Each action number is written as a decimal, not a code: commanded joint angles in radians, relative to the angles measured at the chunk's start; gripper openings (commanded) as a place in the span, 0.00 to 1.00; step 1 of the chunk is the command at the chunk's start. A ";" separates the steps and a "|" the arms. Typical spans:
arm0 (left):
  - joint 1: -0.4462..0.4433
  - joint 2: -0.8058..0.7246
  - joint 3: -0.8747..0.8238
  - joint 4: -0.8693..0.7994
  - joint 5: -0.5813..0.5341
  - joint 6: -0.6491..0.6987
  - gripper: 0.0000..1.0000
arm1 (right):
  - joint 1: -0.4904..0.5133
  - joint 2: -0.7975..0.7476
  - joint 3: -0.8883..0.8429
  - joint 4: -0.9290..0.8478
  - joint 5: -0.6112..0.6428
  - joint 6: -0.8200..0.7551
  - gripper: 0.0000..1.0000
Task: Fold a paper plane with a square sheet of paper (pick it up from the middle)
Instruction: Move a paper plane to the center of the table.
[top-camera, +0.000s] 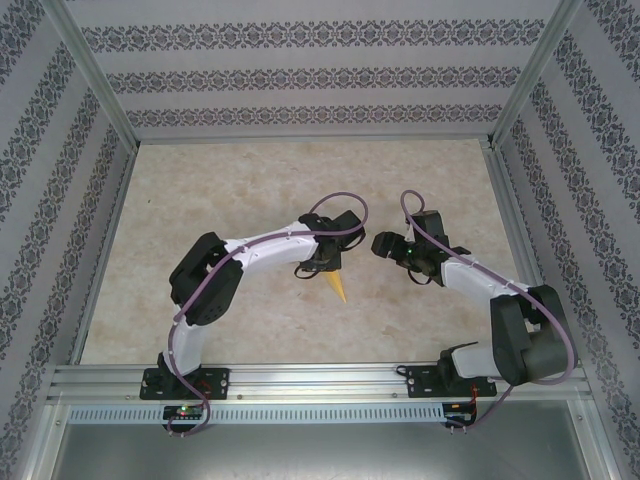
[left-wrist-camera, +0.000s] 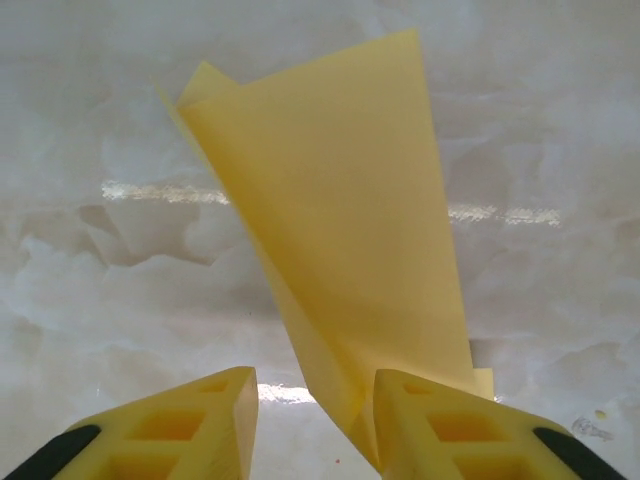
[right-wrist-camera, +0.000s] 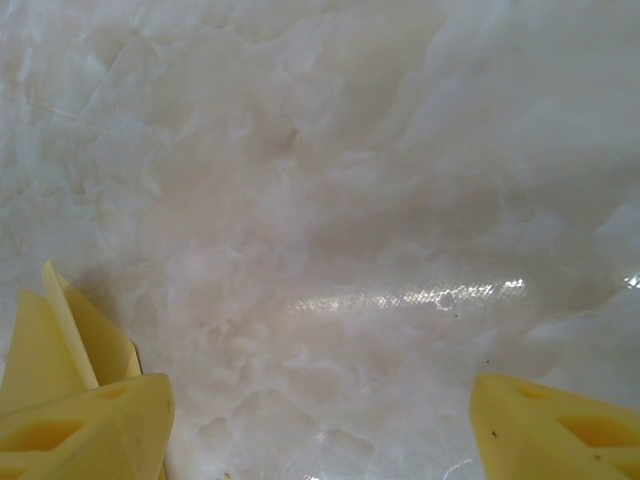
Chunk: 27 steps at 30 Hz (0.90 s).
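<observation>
Surroundings: walls (top-camera: 300, 75) papered in bands of dark floral print close me in on three sides, and a metal rail (top-camera: 320, 378) runs along the near edge.
Bench (top-camera: 300, 180): beige, mottled and glossy, with a streak of glare in both my wrist views.
Yellow paper (left-wrist-camera: 350, 230): folded to a narrow, pointed, layered shape near the bench's middle, its tip (top-camera: 338, 288) poking out from under my left claw toward the near edge.
Left claw (left-wrist-camera: 315, 400): released. My fingers stand apart, and the paper leans on the inner face of one finger (left-wrist-camera: 440, 430), clear of the other.
Right claw (right-wrist-camera: 320, 420): released wide over bare bench, with the paper's edge (right-wrist-camera: 60, 340) just beside one finger.
</observation>
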 joint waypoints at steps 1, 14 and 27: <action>-0.015 -0.042 -0.023 0.050 -0.026 -0.052 0.40 | -0.002 0.011 0.000 0.037 -0.018 0.018 0.78; -0.009 -0.041 -0.047 0.090 -0.029 -0.082 0.13 | -0.002 0.010 0.000 0.038 -0.021 0.020 0.77; 0.089 -0.279 -0.307 0.587 0.273 0.044 0.00 | 0.024 -0.112 0.031 -0.017 -0.090 -0.049 0.76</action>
